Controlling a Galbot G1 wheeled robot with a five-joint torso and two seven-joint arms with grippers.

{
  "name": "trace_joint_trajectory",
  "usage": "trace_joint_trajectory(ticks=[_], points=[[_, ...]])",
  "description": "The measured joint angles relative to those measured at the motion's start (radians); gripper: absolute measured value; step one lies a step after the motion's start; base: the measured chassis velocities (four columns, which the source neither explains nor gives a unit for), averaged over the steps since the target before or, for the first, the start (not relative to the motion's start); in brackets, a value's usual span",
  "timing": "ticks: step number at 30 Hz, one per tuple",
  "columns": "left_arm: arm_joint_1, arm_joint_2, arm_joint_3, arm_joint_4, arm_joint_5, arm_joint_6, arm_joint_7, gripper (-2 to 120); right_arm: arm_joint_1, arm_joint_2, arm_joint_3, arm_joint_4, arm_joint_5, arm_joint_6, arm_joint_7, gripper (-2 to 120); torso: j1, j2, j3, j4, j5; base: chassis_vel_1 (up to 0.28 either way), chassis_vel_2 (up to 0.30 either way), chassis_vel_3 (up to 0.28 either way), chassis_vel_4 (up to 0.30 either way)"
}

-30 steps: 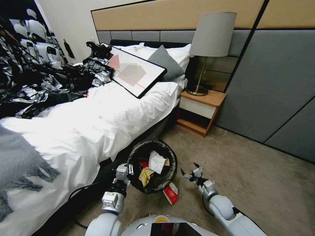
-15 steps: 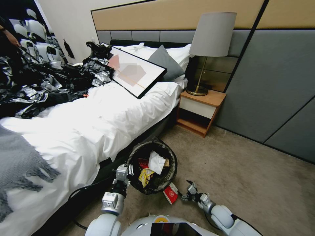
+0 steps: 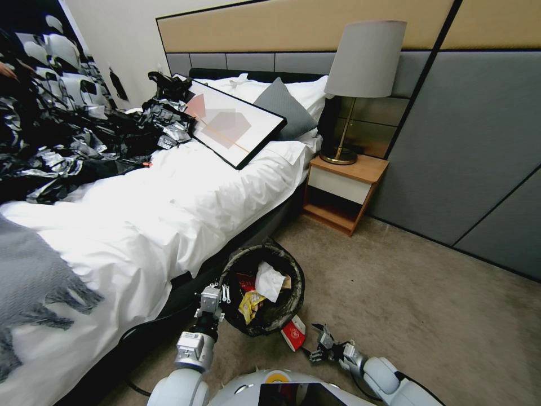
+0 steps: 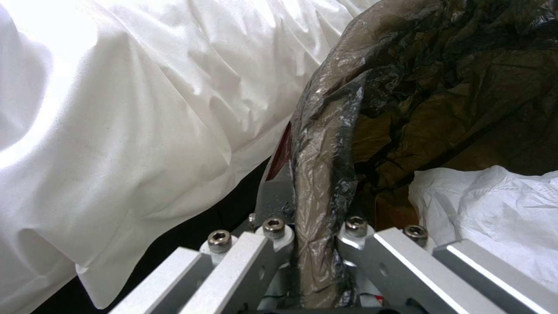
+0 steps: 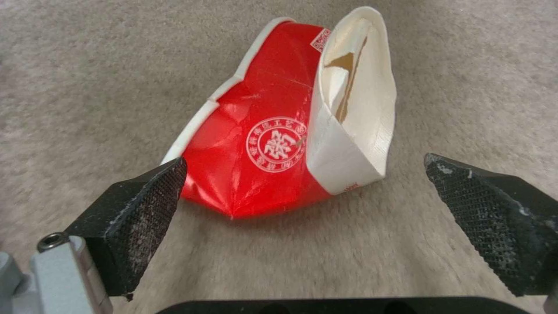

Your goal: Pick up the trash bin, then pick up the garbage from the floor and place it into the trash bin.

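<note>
Garbage (image 5: 273,144): light, crushed red-and-white carton; pinch across flattened middle.
Right end effector (image 5: 302,218): spread wide.
Left end effector (image 4: 317,237): clamped on trash bin (image 3: 290,270) rim.

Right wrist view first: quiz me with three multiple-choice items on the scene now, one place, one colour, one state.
1. Where is the flattened cup?
A on the bed
B on the carpet
C in the trash bin
2. Its main colours?
A red and white
B blue
C green
3. The right gripper is:
A shut on the cup
B open before it
C shut, empty

Answers: B, it lies on carpet beside the trash bin; A, red body, white rim; B, both pads apart, cup untouched. The left gripper clamps the bin's rim.
</note>
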State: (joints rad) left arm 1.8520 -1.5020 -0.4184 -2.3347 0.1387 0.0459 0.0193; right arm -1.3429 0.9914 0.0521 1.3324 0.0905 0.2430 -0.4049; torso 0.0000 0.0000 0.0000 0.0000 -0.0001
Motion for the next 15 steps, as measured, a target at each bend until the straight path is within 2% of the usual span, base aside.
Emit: trace_joint_trajectory(ticks=[15], points=[[0.003,-0.004,0.008,0.009,0.011,-0.011,0.000,1,0.042,0.021,-0.005,-0.048,-0.012,0.020,-0.006,100,0.000,0.000,0.000,-0.0001,0.0000,0.000,0.000,0.000,0.000]])
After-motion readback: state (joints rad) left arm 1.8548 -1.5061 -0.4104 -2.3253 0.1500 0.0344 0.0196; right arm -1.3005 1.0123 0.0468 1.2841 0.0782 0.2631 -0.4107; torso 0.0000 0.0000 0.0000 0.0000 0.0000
